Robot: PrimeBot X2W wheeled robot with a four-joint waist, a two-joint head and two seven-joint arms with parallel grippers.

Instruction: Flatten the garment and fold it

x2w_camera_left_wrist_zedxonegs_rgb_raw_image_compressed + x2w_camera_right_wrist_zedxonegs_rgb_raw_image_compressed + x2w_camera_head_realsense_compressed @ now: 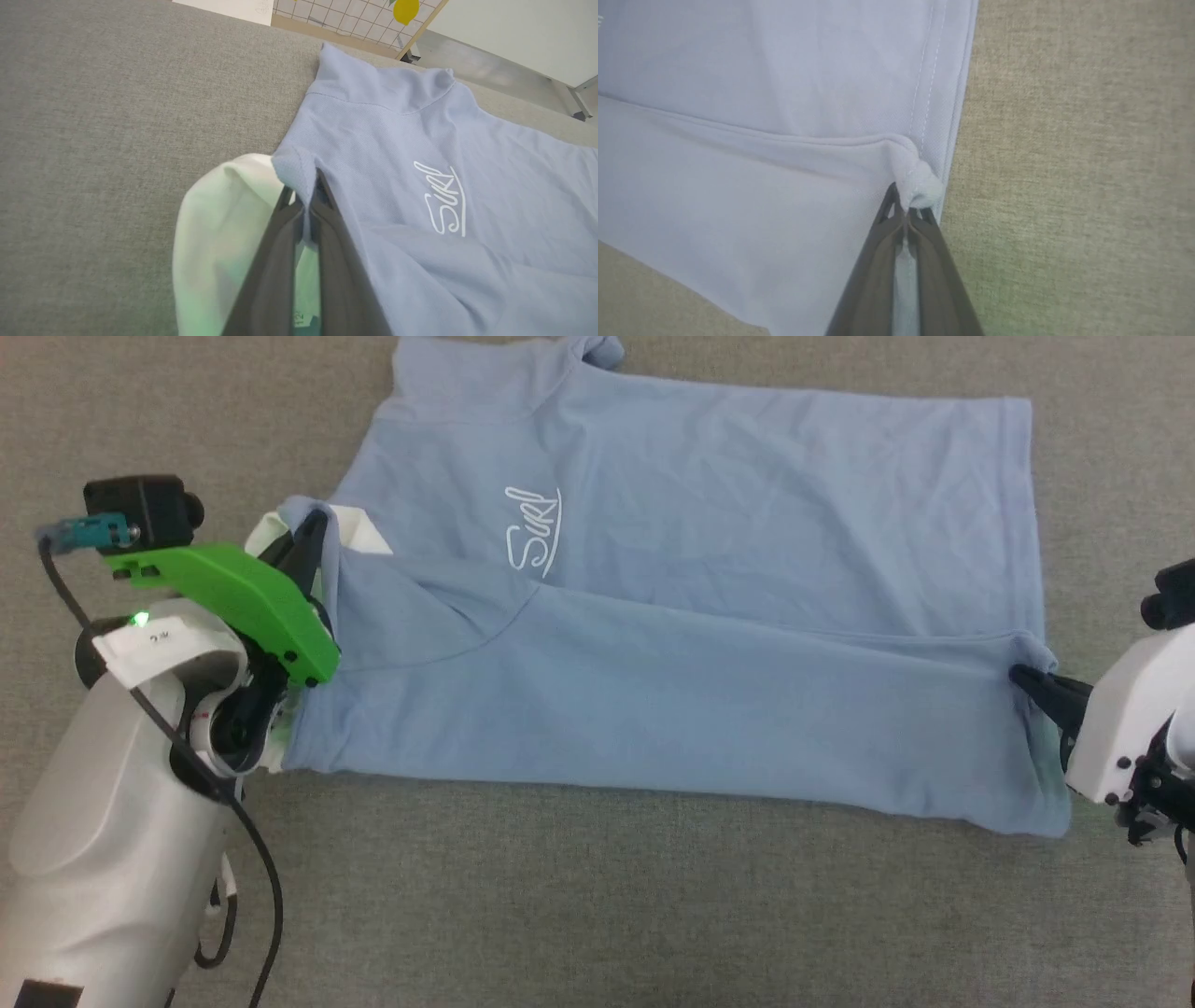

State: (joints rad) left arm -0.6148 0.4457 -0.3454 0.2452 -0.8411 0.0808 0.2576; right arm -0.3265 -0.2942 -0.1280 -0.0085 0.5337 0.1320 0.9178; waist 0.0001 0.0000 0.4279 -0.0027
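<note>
Left arm: a pale forearm with a green bracket sits at the lower left of the head view, closest to the camera.
Left gripper (313, 527): closed, pinching blue cloth just beside the white collar (359, 530).
Right gripper (1022, 677): closed on a small bunched knob of cloth at the hem end.
Garment (700, 504): a light blue polo lies on the grey surface (560, 896), collar toward the robot's left. Its near long side is folded over the body, and the folded edge runs between the two grippers, just under the Surf script (532, 532).
Slip risk: both pinches take very little of the soft knit, so a pull could tug it free at either end.
Skew risk: the folded edge slants and sags mid-span, so uneven tension or an early release would likely set a crooked crease.
Drag risk: a low pull along the surface may shift the bottom layer and wrinkle it.
Collar risk: the collar could buckle under the flap.
</note>
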